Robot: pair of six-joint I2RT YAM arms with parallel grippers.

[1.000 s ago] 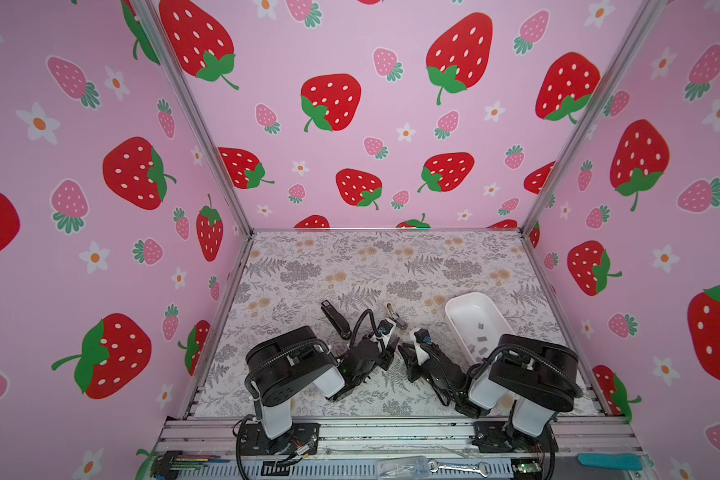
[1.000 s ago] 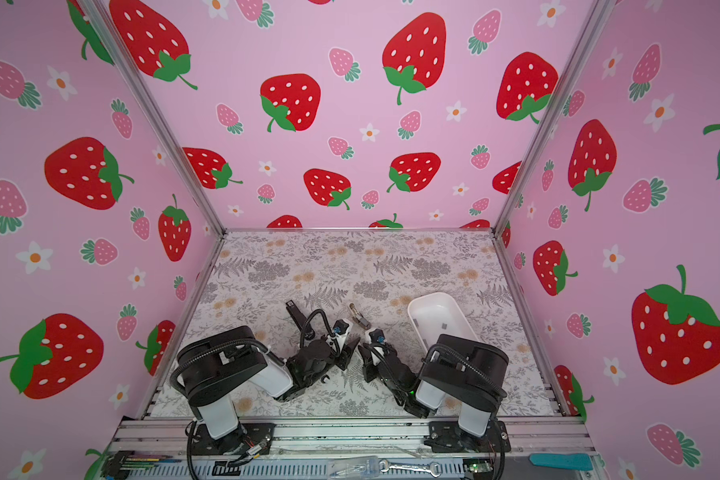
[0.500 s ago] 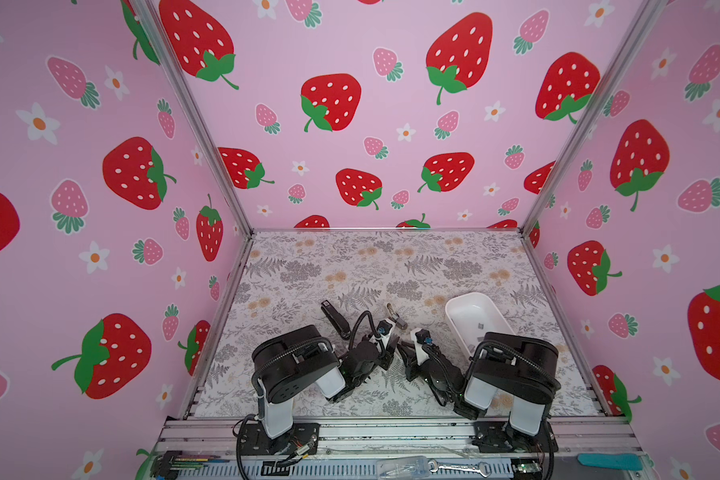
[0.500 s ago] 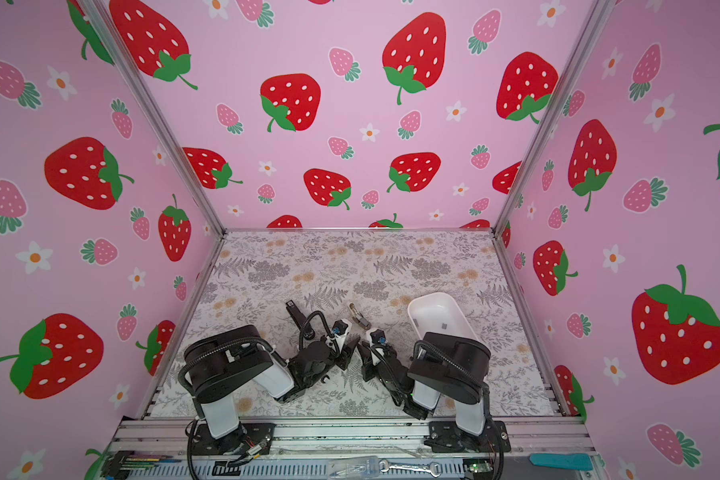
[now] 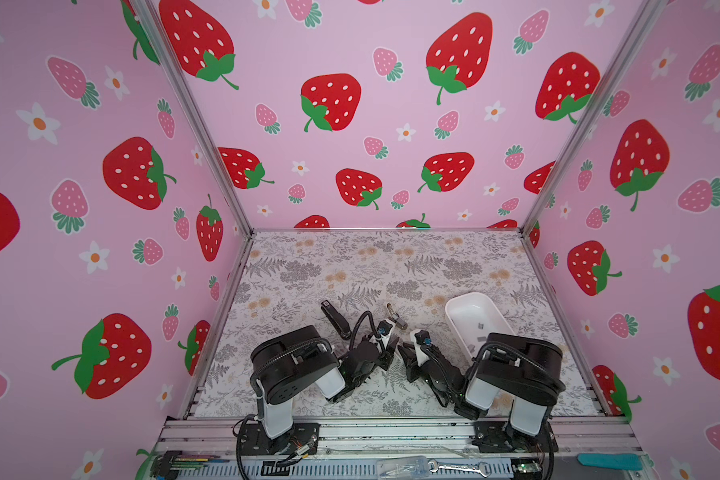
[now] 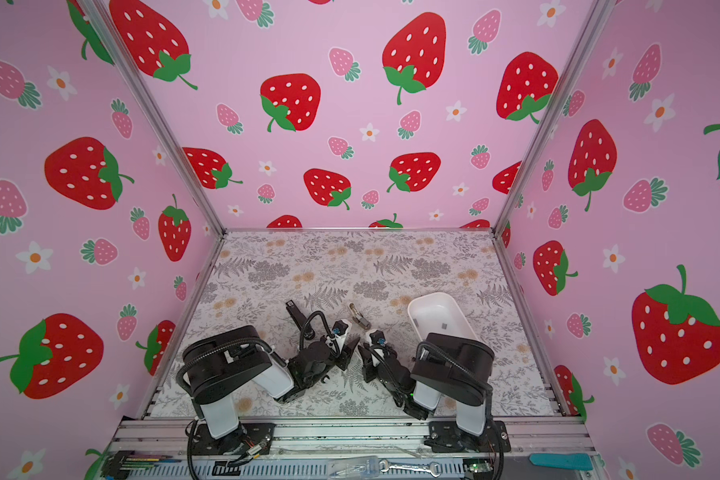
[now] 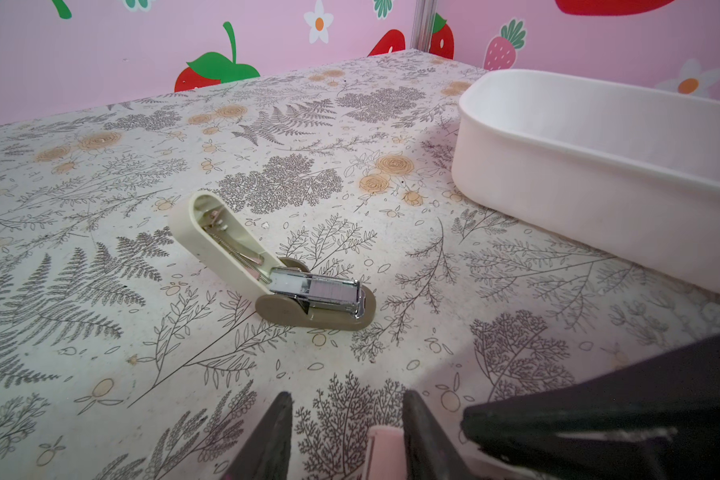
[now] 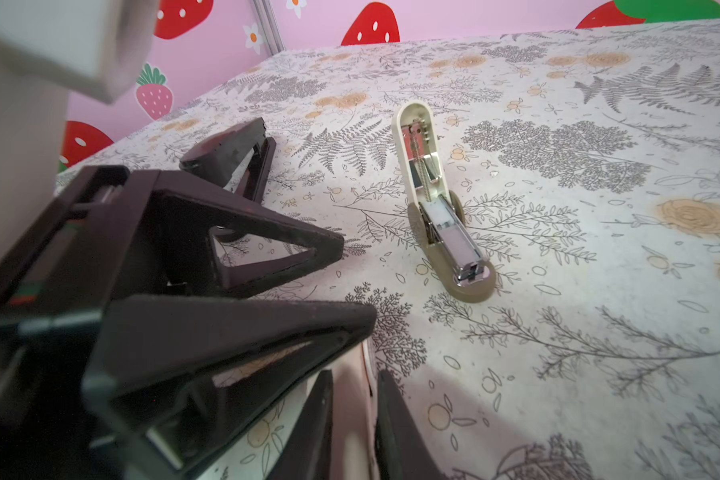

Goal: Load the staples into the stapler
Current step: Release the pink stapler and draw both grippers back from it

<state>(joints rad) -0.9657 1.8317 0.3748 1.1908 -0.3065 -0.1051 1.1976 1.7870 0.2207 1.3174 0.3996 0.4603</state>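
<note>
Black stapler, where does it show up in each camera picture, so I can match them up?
A top view: black stapler left of centre on the table, left of the open beige stapler.
A top view: same place, left of centre.
Left wrist view: not in it.
Right wrist view: lying on the table towards the wall corner.
Shared landmark: the open beige stapler, in all four.

Bright even light; edges apparently warped.
</note>
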